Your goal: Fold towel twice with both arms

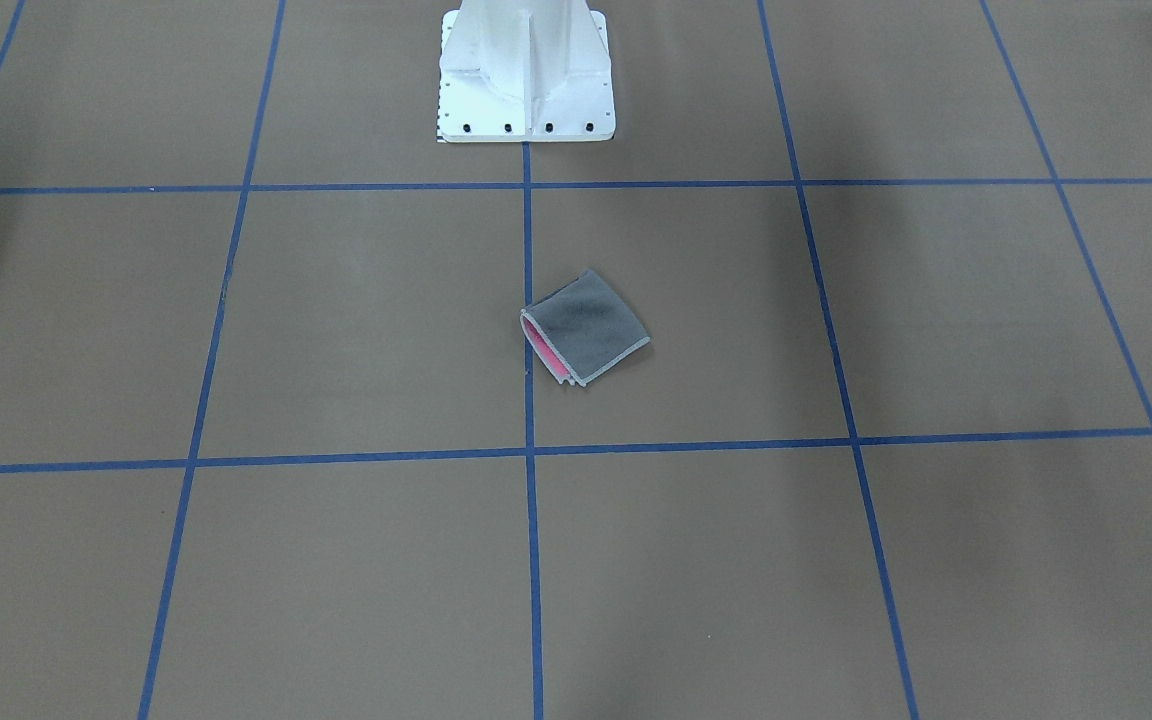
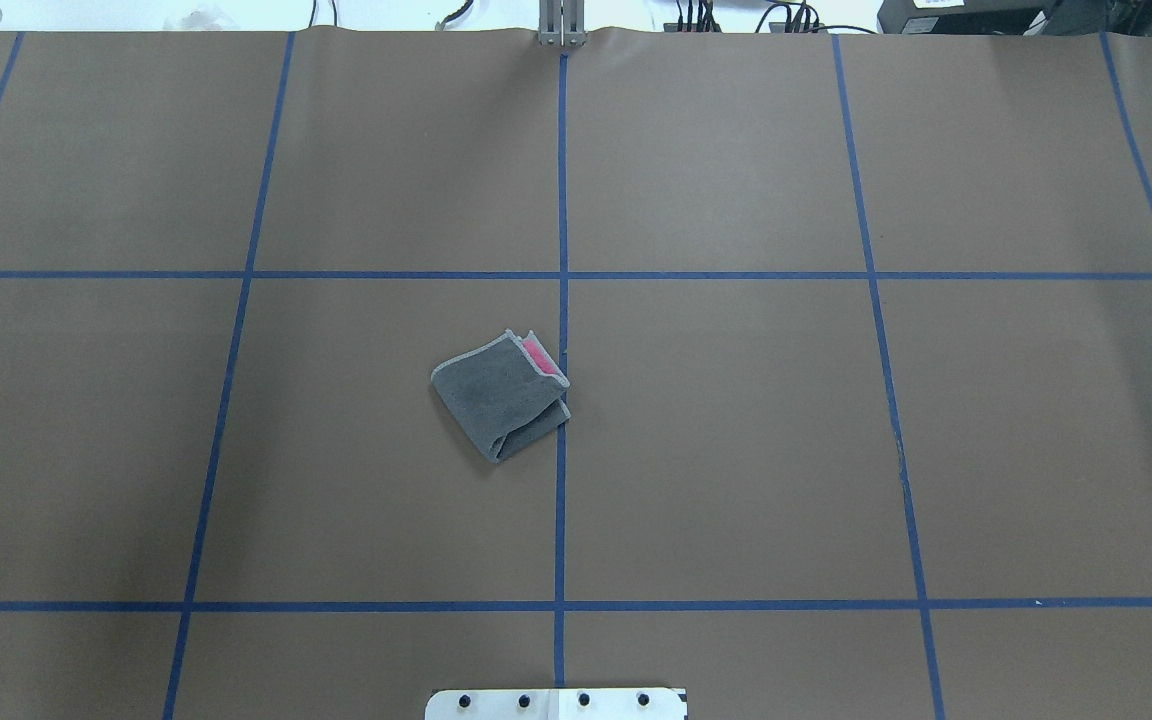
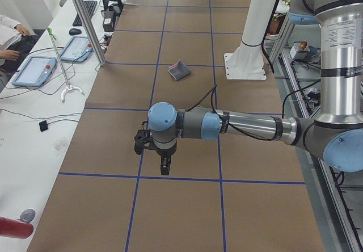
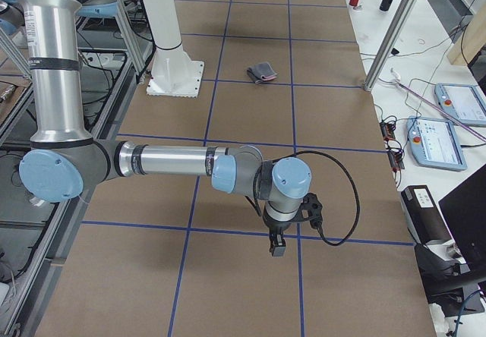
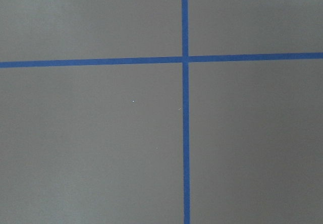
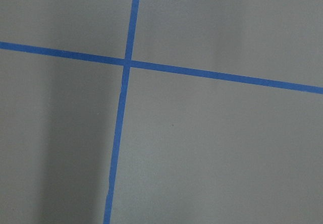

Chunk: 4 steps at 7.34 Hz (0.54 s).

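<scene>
Your towel [image 2: 501, 395] lies near the middle of the table [image 2: 736, 450], touching the centre tape line [image 2: 562, 200]. It is folded into a small grey packet with pink showing at one gaping edge, and both folds look done but loose, so it could spring open unaided. Both arms hang well apart from it over the table's ends, and the left gripper [image 3: 164, 169] and right gripper [image 4: 277, 247] show only from the side, so you cannot tell whether either is apart or together. Send one in to tidy the edges and a low pass could snag the top layer and drag it undone.
</scene>
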Available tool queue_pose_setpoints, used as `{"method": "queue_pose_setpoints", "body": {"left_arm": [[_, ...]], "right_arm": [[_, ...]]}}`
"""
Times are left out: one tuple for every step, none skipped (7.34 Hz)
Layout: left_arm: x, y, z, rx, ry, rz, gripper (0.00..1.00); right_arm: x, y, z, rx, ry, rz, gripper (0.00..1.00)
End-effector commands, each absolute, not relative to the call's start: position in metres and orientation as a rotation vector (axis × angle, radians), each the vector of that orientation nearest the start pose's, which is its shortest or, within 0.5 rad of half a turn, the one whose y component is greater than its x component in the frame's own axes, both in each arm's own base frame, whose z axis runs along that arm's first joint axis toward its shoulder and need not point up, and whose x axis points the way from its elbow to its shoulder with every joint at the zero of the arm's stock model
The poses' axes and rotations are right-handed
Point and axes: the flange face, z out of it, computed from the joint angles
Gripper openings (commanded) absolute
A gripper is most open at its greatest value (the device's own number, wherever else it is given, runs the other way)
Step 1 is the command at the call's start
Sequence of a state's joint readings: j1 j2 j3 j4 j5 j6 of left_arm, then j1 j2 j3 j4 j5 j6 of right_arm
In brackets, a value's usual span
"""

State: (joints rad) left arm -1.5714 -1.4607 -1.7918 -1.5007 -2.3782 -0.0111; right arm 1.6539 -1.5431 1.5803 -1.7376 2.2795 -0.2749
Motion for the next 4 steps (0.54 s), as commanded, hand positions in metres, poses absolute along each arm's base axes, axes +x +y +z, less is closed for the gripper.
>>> {"method": "queue_pose_setpoints", "body": {"left_arm": [[-0.0600, -0.4471, 0.6017, 0.047, 0.818, 0.018, 1.00], [-0.0586, -0.4491, 0.5983, 0.066, 0.818, 0.030, 1.00], [-0.0593, -0.4486, 0.5990, 0.085, 0.817, 0.037, 1.00], [-0.0588, -0.4485, 0.6039, 0.074, 0.815, 0.032, 1.00]], "right_arm": [[0.1090, -0.4852, 0.6616, 0.001, -0.719, -0.137, 1.00], [0.1090, -0.4852, 0.6616, 0.001, -0.719, -0.137, 1.00], [0.1090, -0.4852, 0.6616, 0.001, -0.719, -0.137, 1.00], [0.1089, -0.4845, 0.6623, 0.000, -0.720, -0.136, 1.00]]}}
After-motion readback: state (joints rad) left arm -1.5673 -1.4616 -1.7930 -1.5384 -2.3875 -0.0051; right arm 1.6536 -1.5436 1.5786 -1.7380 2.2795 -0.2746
